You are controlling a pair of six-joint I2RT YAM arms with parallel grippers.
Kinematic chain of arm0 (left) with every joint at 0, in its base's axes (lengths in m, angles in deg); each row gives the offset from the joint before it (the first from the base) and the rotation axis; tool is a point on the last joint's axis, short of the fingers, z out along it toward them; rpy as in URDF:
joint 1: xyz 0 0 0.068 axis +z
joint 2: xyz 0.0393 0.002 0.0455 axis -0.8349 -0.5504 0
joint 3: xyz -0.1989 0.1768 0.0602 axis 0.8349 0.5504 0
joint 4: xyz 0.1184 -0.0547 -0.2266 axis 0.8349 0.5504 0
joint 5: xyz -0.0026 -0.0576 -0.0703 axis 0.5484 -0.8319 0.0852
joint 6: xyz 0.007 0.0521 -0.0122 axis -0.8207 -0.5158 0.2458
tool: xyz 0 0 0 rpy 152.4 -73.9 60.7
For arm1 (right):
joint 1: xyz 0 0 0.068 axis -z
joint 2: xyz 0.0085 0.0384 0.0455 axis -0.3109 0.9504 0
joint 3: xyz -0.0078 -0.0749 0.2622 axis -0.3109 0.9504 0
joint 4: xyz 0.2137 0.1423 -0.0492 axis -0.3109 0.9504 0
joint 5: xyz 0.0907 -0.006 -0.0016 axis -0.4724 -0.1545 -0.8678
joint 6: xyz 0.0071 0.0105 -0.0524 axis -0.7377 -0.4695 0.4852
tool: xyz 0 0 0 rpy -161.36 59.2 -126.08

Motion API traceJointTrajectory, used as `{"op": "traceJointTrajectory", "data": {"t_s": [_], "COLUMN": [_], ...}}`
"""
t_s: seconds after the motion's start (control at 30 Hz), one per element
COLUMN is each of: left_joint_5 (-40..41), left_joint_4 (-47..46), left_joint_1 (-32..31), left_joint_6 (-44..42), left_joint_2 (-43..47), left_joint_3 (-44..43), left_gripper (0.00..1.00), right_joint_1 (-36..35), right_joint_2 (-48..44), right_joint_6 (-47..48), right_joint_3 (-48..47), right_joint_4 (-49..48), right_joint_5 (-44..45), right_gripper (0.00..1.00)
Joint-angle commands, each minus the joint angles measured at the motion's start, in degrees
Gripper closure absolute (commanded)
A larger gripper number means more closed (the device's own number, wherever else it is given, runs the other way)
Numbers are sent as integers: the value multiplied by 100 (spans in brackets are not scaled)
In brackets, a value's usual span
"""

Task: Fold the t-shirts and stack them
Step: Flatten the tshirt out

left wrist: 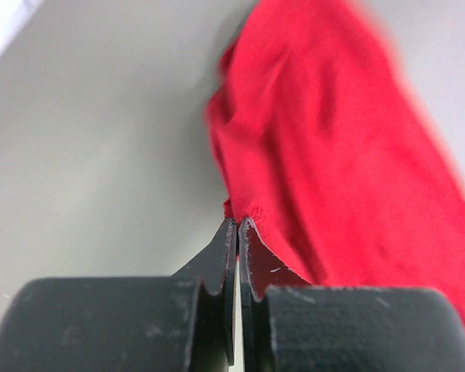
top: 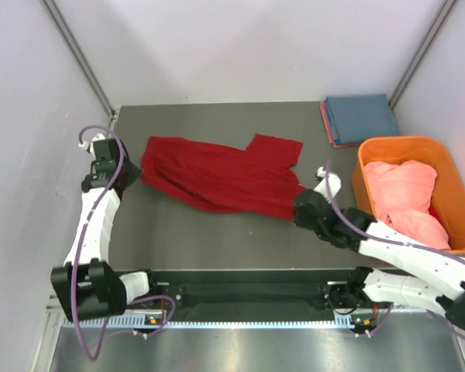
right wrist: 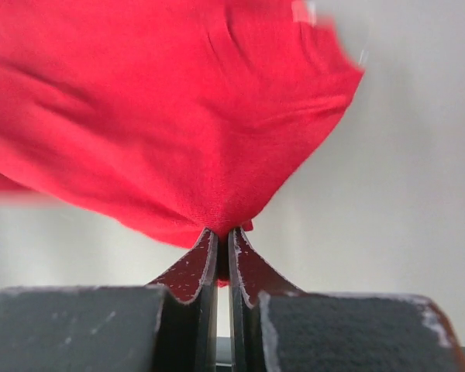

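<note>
A deep red t-shirt (top: 221, 174) lies rumpled across the middle of the grey table (top: 201, 232). My left gripper (top: 132, 172) is shut on its left edge; the left wrist view shows the jaws (left wrist: 238, 223) pinching the red cloth (left wrist: 333, 155). At the shirt's lower right corner my right gripper (top: 301, 203) is also shut on it, a fold of red cloth (right wrist: 178, 116) caught between the tips (right wrist: 222, 232). A blue t-shirt (top: 362, 116) lies folded at the back right on top of a pink one (top: 325, 124). A salmon-pink t-shirt (top: 407, 198) is heaped in the tub.
An orange plastic tub (top: 366, 182) stands at the right edge of the table, close behind my right arm. Pale walls enclose the table on the left, back and right.
</note>
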Motion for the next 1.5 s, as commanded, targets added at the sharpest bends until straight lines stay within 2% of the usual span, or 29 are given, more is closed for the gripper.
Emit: {"op": "traceJointTrajectory", "data": {"t_s": [0.0, 0.13, 0.17, 0.23, 0.27, 0.37, 0.43, 0.47, 0.5, 0.53, 0.57, 0.63, 0.67, 0.77, 0.83, 1.0, 1.13, 1.47], "left_joint_5": [277, 469, 574, 558, 541, 610, 559, 471, 348, 182, 84, -22, -100, -154, -180, -382, -549, -804], "left_joint_4": [515, 367, 341, 201, 156, -45, -143, -343, -424, -477, -494, -416, -363, -187, -248, -398, -398, -582], "left_joint_1": [-3, 6, 6, 6, 23, 14, 67, 76, 76, 85, 85, 85, 93, 93, 85, 93, 85, 76], "left_joint_6": [-245, -324, -324, -359, -359, -289, -210, -210, -192, -166, -148, -122, -139, -183, -192, -183, -184, -236], "left_joint_2": [383, 656, 630, 411, 306, -291, -773, -1072, -1075, -1353, -1504, -1935, -2076, -2481, -2622, -2736, -2771, -2560], "left_joint_3": [-369, -449, -467, -511, -511, -519, -616, -694, -739, -809, -888, -1151, -1265, -1609, -1697, -1741, -1689, -1302], "left_gripper": [100, 100, 100, 100, 100, 100, 100, 100, 100, 100, 100, 100, 100, 100, 100, 100, 100, 100], "right_joint_1": [-60, 185, 508, 992, 1621, 2669, 2927, 3059, 3112, 3165, 3244, 3297, 3367, 3438, 3456, 3508, 3754, 4097], "right_joint_2": [-576, -640, -474, -262, -122, 764, 1748, 2439, 2794, 3145, 3741, 4175, 4421, 4441, 4362, 4282, 4502, 4774], "right_joint_6": [317, 791, 1210, 1774, 2159, 2636, 2839, 3040, 3129, 3182, 3226, 3218, 3174, 3130, 3139, 3323, 3087, 2524], "right_joint_3": [-555, -950, -986, -934, -916, -1065, -1615, -2106, -2111, -2712, -3031, -3884, -4096, -4423, -4388, -4107, -3993, -3509], "right_joint_4": [1030, 900, 734, -117, -390, -1270, -1499, -1631, -1641, -1589, -1318, -966, -703, -534, -463, -533, -560, -1165], "right_joint_5": [893, 1271, 1168, 703, 31, -1262, -1609, -1811, -1909, -2005, -2102, -2121, -2077, -1928, -1840, -1804, -1796, -1874], "right_gripper": [100, 100, 100, 100, 100, 100, 100, 98, 96, 95, 91, 82, 73, 62, 60, 64, 67, 63]}}
